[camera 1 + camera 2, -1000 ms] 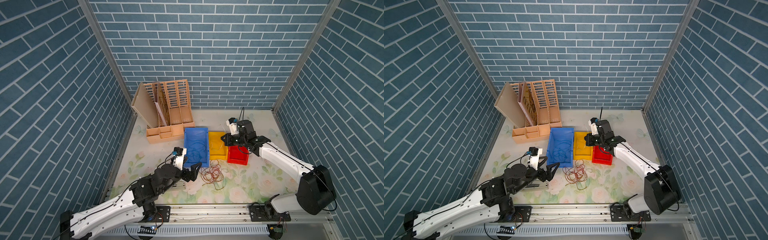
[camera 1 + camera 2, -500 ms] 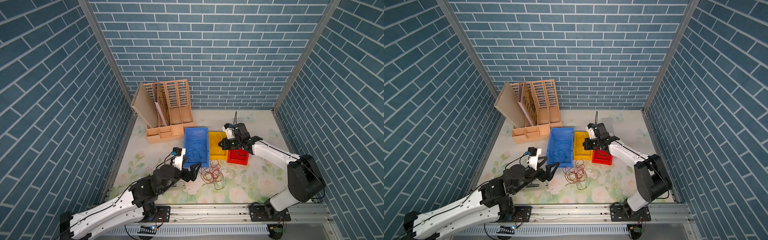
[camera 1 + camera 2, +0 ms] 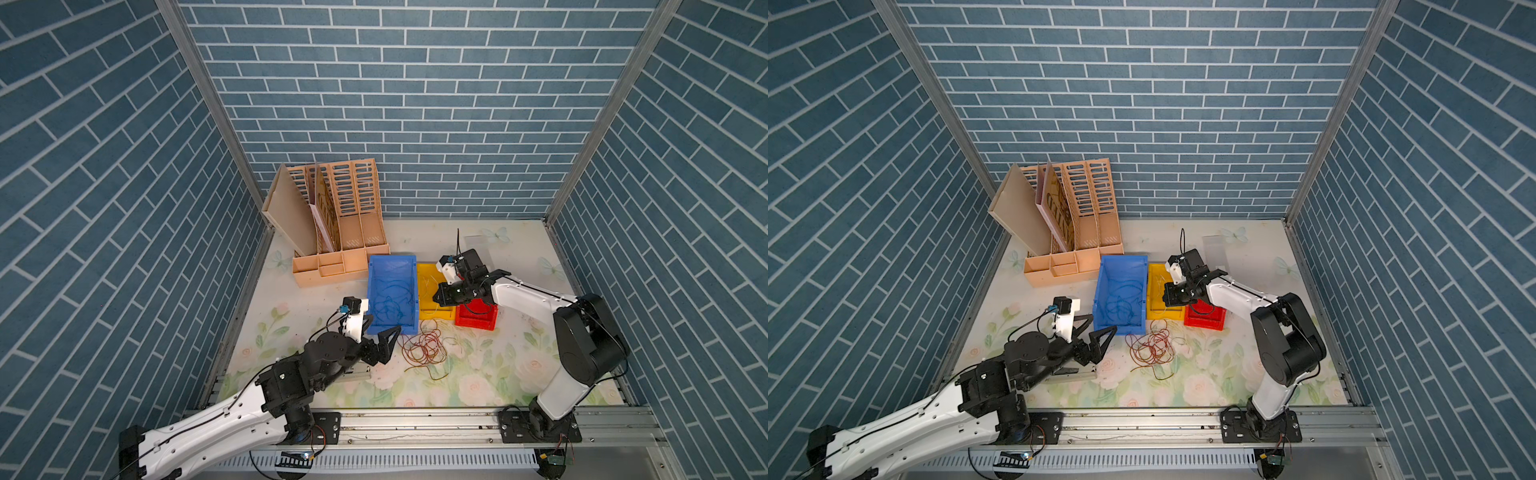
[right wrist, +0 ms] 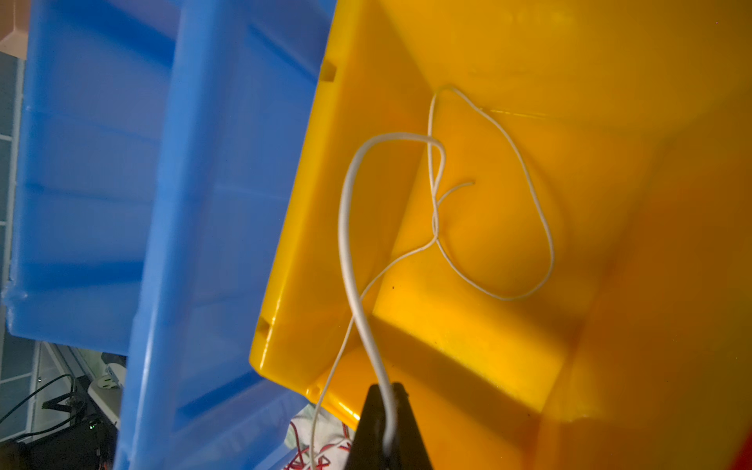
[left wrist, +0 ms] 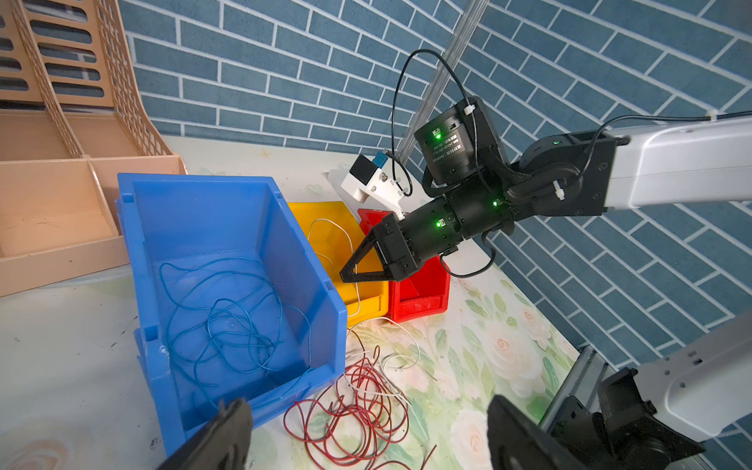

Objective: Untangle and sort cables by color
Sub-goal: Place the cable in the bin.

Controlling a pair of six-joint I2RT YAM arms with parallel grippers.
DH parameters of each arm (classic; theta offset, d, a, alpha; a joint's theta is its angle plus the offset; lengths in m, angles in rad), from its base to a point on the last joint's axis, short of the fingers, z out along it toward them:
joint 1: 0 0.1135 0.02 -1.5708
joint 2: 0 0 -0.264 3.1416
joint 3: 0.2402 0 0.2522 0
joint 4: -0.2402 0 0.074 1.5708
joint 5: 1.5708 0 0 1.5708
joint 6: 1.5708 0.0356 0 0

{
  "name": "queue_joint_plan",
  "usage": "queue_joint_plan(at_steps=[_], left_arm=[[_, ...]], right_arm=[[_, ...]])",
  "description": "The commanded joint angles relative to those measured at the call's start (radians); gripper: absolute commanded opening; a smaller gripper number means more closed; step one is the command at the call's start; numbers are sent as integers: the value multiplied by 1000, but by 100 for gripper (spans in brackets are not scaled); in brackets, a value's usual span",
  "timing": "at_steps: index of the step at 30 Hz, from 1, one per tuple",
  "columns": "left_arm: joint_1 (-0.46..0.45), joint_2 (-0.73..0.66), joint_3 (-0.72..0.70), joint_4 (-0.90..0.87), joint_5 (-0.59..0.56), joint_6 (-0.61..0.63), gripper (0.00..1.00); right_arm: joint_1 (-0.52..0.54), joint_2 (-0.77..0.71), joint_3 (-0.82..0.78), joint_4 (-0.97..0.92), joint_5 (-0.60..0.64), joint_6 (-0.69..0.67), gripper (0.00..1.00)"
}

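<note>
Now the right end effector [image 4: 383,401], clamped on the white cable [image 4: 349,228], hangs over the yellow bin [image 4: 610,162]; the tail, trailing toward the red tangle [image 3: 422,349] at 6 o'clock, could snag and drag it out. The left end effector [image 3: 380,332] gapes, empty.

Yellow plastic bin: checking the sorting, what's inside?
A thin white cable loops inside the yellow plastic bin, one stretch clamped in the shut right pincer. That pincer hides the floor beneath it.

The right end effector [image 3: 435,298] has slid toward the front of the surface, over the yellow bin [image 3: 428,274] and closer to the blue bin [image 3: 392,261]. Its arm's black elbow [image 3: 590,349] swung in nearer the bins.
</note>
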Motion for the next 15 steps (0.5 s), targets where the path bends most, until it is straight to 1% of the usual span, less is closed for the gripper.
queue_joint_plan(at_steps=[1,3,6,9,12,15], left_arm=[[-6,-9,-9,-19,-19,-9,94],[-5,-15,-8,-26,-21,-11,94],[-6,-25,-10,-35,-27,-14,94],[-5,-32,-10,-38,-33,-17,94],[-4,-28,-10,-36,-34,-13,94],[-6,-12,-9,-19,-31,-11,94]], right_arm=[[7,41,57,-47,33,-38,0],[9,58,77,-66,62,-39,9],[12,69,95,-89,98,-43,17],[17,65,106,-116,124,-43,30],[24,46,112,-135,129,-42,37],[30,13,123,-157,140,-41,42]])
